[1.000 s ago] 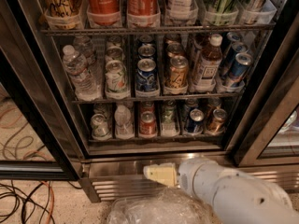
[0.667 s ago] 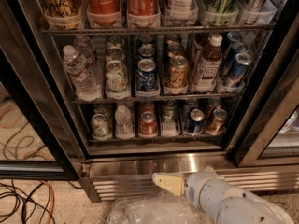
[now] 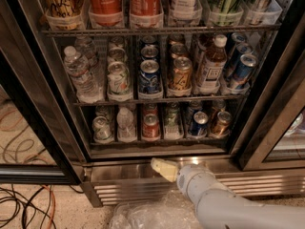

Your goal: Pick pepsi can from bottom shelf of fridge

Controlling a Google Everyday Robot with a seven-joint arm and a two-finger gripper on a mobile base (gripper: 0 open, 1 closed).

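Camera view looks into the open fridge point(image 3: 119, 174), and what matters is where the gripper point(image 3: 164, 170) sits against the pepsi can point(image 3: 199, 123). The can stands upright at the front edge of the bottom shelf point(image 3: 133, 142), toward its right end, in a clear tray, with its silver top and pull-tab facing up and its long axis vertical. A copper-brown can point(image 3: 221, 123) stands just beside it on the side nearer the right corner, and a red can point(image 3: 151, 127) stands near the middle of that front edge. The gripper hangs below the shelf's front edge, in front of the ribbed steel base and roughly under the gap to the right of the red can. From there the pepsi can lies up, to the right and a little farther in. Whether the gripper is released or clenched I cannot tell; it holds nothing that I can see. By my reckoning the arm must rise and swing right, then go in level at the can's side, keeping off the copper-brown neighbour.
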